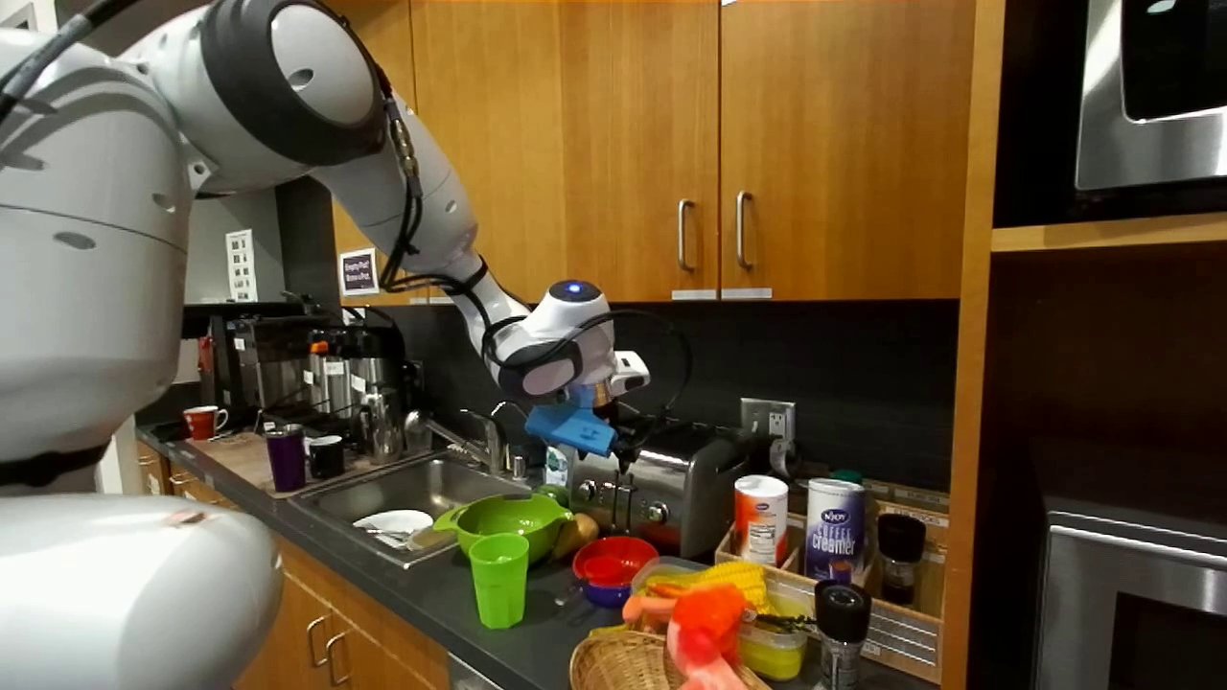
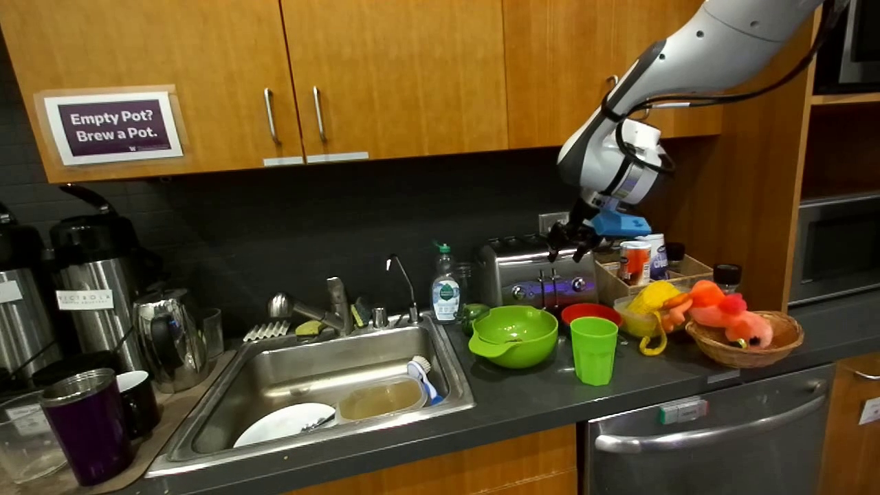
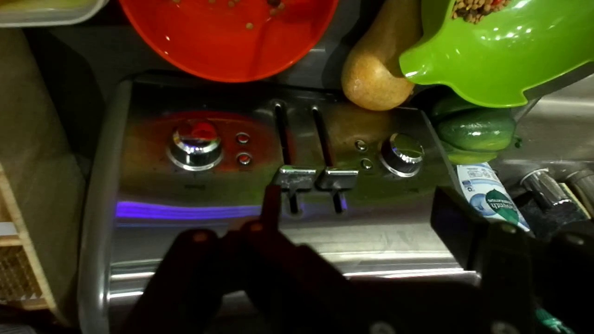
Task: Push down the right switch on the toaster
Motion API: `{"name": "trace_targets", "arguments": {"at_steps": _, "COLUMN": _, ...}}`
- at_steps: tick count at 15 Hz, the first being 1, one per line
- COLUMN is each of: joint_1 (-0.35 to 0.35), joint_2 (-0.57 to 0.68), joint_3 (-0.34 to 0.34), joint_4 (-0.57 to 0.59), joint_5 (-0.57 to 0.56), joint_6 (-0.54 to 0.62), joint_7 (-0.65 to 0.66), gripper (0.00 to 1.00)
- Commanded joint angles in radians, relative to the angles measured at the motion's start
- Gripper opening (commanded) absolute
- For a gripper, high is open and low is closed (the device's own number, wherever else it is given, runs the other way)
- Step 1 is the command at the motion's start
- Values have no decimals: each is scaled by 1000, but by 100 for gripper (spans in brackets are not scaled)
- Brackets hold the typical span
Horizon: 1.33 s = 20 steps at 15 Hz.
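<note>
The silver toaster [image 1: 714, 479] stands against the backsplash; it also shows in an exterior view [image 2: 500, 275] and in the wrist view [image 3: 185, 199], where its front appears upside down. Its two lever switches sit side by side at about the same height. The toaster's right switch [image 3: 297, 178] is the left one in the wrist view; its left switch [image 3: 339, 179] is beside it. My gripper [image 3: 362, 211] is open and empty above the toaster's front; it shows in both exterior views [image 1: 604, 454] [image 2: 565, 251]. One dark fingertip overlaps the right switch's edge in the wrist view; contact cannot be told.
A red bowl [image 3: 227, 37], a squash [image 3: 378, 83] and a green bowl [image 3: 492, 60] stand close before the toaster. A soap bottle [image 2: 445, 292] stands on its sink side. A wooden box [image 2: 612, 282] with canisters is on its other side. Cabinets [image 1: 613, 144] hang above.
</note>
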Motion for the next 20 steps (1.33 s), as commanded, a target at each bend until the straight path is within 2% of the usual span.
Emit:
{"name": "trace_targets", "arguments": {"at_steps": 1, "joint_1": -13, "joint_2": 22, "joint_3": 8, "joint_4": 34, "joint_5": 22, "joint_6": -19, "joint_7": -16, "gripper": 52}}
{"name": "trace_targets", "arguments": {"at_steps": 6, "joint_1": -14, "joint_2": 29, "joint_3": 12, "joint_4": 35, "joint_5": 27, "joint_6": -8, "joint_7": -24, "gripper": 12}}
{"name": "trace_targets", "arguments": {"at_steps": 8, "joint_1": -18, "joint_2": 31, "joint_3": 18, "joint_4": 37, "joint_5": 43, "joint_6": 1, "joint_7": -40, "gripper": 0}}
{"name": "trace_targets", "arguments": {"at_steps": 20, "joint_1": -59, "joint_2": 75, "joint_3": 50, "joint_4": 74, "joint_5": 230, "joint_6": 15, "joint_7": -212, "gripper": 0}}
